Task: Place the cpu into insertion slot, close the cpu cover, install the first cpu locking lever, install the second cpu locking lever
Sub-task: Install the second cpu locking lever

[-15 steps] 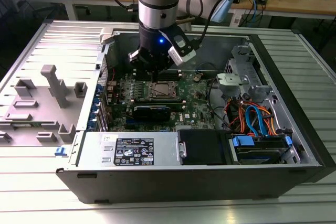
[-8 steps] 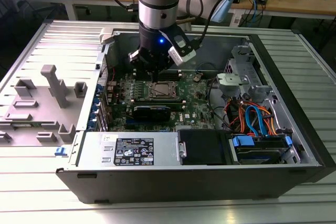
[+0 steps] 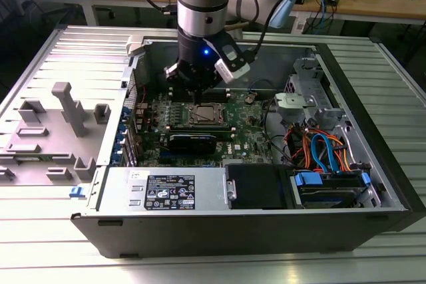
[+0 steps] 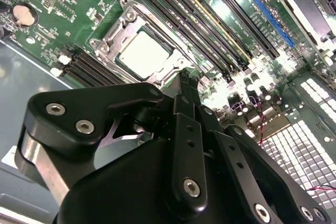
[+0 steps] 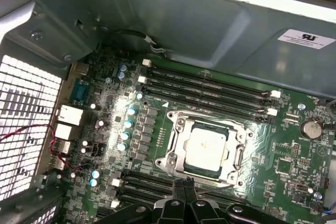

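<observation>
Grey plastic fixtures (image 3: 63, 128) lie on the ribbed table (image 3: 40, 244) at the exterior view's left. Mid-frame, open PC case (image 3: 346, 138) w/ green motherboard (image 3: 246, 131). Cpu (image 5: 207, 147) sits in its socket, silver top showing in both wrist views; cpu cover (image 5: 178, 142) is shut flat around it. Gripper (image 5: 185, 184) hangs just above the socket's edge, fingers pressed together, holding nothing. Toward the exterior view's right: orange & blue cables (image 3: 326, 151).
</observation>
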{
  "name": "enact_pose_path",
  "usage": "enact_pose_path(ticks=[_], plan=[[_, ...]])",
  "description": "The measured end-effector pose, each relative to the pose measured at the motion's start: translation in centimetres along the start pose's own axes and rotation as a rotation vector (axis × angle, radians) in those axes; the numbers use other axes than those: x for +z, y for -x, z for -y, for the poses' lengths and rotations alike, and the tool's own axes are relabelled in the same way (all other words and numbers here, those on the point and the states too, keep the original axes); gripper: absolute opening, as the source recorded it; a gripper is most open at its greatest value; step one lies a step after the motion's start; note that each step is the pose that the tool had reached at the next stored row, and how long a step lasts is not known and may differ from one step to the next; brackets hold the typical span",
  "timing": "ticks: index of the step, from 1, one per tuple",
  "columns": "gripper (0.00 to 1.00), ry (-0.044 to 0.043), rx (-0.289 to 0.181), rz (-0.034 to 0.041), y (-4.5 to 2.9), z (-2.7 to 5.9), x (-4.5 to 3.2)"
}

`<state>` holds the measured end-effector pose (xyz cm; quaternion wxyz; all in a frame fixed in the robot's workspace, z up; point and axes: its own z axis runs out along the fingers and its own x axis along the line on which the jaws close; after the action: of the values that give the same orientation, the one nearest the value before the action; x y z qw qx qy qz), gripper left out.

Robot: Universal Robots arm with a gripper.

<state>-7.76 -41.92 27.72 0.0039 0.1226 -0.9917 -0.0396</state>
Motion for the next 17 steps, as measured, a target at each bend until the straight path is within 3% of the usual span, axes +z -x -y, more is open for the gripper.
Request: enact_pose_path(ticks=[4,7,8,14,17], plan=[[0.11,0.0001,0.0,0.0,0.21,0.16,-0.01],[0.11,0.0005,0.001,-0.0017,-0.08,1.62,0.08],[0.11,0.0006,0.005,-0.0012,-0.09,1.71,0.25],[0.11,0.0006,0.11,0.0059,-0.1,1.84,1.55],[0.11,0.0035,0.114,0.0062,-0.19,1.86,1.96]])
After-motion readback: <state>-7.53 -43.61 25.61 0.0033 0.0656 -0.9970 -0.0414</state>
